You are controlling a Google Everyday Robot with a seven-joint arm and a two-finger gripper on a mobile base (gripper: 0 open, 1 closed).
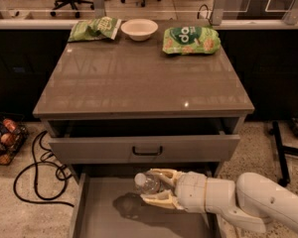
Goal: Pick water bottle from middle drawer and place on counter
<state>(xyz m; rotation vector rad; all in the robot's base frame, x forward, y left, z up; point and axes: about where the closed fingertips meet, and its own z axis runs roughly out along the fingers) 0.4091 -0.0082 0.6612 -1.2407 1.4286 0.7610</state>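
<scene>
The water bottle (pixel 146 182) is a small clear bottle with a white cap, held upright with its cap up. My gripper (pixel 155 187) is shut on the bottle, one finger on each side of it, and holds it above the floor of the open middle drawer (pixel 104 217). The bottle's shadow lies on the drawer floor beneath it. My white arm (pixel 248 202) reaches in from the lower right. The counter (pixel 144 78) is the glossy grey-brown top of the cabinet, above and behind the gripper.
On the counter's far edge lie a green chip bag (pixel 92 28), a white bowl (pixel 139 29) and a second green bag (pixel 191 39). The top drawer (pixel 144 148) with a black handle stands partly open just above the gripper. Black cables (pixel 37 172) lie on the floor at left.
</scene>
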